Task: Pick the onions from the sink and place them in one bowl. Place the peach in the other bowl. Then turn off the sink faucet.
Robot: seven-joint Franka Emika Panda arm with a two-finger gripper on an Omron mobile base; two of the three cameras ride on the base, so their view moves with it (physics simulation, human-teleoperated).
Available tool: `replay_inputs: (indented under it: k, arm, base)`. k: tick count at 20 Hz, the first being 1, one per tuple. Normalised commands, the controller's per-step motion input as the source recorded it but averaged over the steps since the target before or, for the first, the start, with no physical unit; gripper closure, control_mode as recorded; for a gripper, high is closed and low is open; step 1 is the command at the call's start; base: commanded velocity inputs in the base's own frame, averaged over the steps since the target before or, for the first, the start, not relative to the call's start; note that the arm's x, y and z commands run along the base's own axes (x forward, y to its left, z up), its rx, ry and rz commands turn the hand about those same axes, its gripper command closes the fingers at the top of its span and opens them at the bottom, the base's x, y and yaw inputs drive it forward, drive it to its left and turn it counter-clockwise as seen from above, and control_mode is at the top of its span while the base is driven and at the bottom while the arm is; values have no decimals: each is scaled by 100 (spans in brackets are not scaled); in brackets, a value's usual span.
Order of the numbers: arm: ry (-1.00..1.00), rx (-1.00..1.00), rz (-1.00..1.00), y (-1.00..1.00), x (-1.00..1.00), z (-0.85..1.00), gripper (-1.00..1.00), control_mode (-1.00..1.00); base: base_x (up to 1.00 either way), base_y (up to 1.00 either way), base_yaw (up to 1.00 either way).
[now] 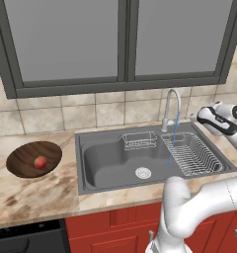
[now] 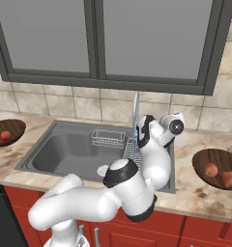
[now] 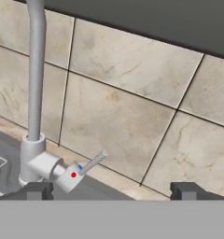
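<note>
Marble counter carries two bowls, one peach (image 1: 40, 162) left, two onions (image 2: 219, 174) right; hand (image 3: 111, 190) spread by faucet (image 3: 37, 93).

Even, diffuse rendered lighting with no evident source; soft, faint shadows beneath the arm. No glare or edge distortion. Base views sharp; hand view slightly soft, tiles beyond the pincer (image 3: 111, 190) mildly blurred.

A marble counter (image 1: 36, 197) carries the sink (image 1: 110, 165) and 2 wooden bowls (image 1: 34, 159) (image 2: 217, 168).
</note>
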Motion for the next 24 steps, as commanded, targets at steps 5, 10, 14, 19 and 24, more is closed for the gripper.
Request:
replay_inputs:
  k: [5,10,14,19,24]
  arm:
    - [0,0,4,0,32,-7,-100,-100]
    - [0,0,6,-4,22,-14,-100,-100]
    - [0,0,5,-21,8,-15,-100,-100]
    - [0,0,5,-22,9,-13,-100,-100]
    - [0,0,6,-6,16,-12,-100,-100]
  base:
    - [0,0,0]
    - [0,0,0]
    - [0,0,0]
    - [0,0,0]
    - [0,0,0]
